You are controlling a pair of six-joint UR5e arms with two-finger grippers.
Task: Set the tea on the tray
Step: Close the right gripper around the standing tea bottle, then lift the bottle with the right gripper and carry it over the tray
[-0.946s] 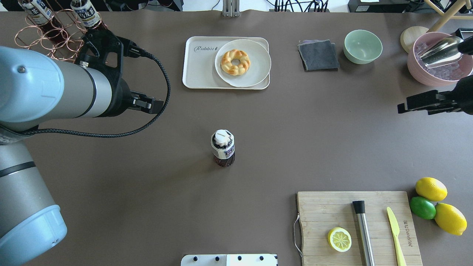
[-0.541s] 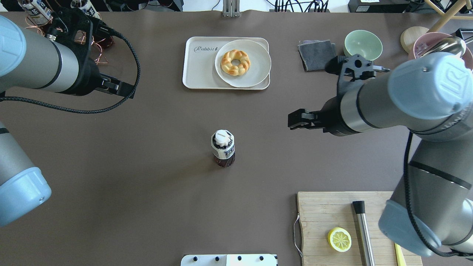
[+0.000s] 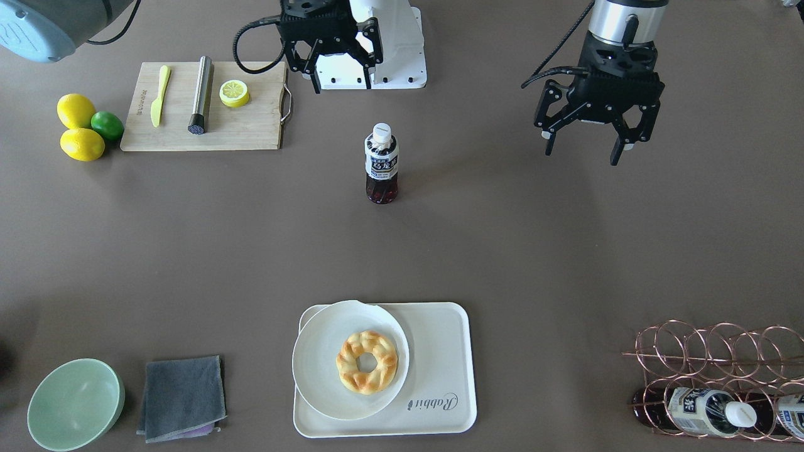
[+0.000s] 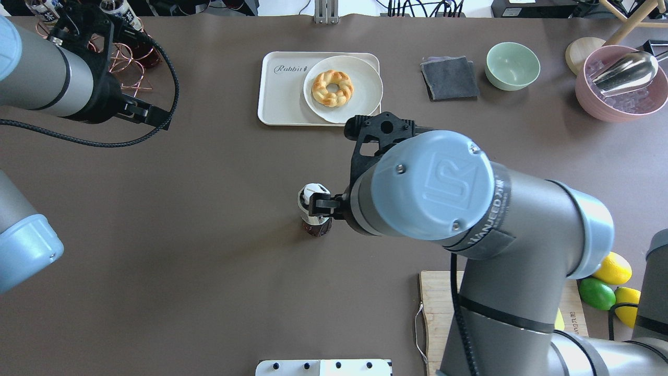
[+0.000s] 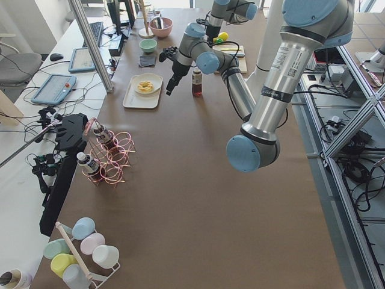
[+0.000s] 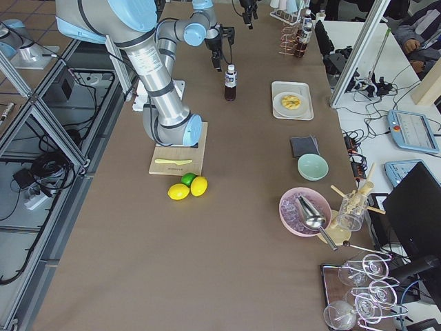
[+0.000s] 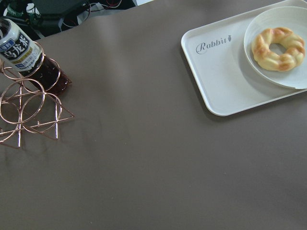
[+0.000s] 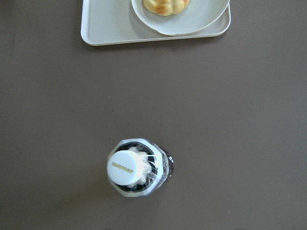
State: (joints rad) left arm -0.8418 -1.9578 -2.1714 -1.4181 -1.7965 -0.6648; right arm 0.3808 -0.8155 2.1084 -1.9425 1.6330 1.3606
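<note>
The tea, a small bottle of dark drink with a white cap, stands upright at the table's middle. It also shows in the overhead view and from straight above in the right wrist view. My right gripper is open and hangs high above the bottle; in the overhead view it covers part of the bottle. The cream tray with "Rabbit" script lies farther out, also in the overhead view. It carries a round plate with a ring pastry. My left gripper is open and empty.
A copper wire rack holds more tea bottles at the far left corner. A wooden board with a knife, metal tool and lemon half lies near my right. A green bowl and grey cloth lie beyond.
My right arm has swung in from the right edge to above the tea. My left arm has drawn back toward the rack at the far left.
</note>
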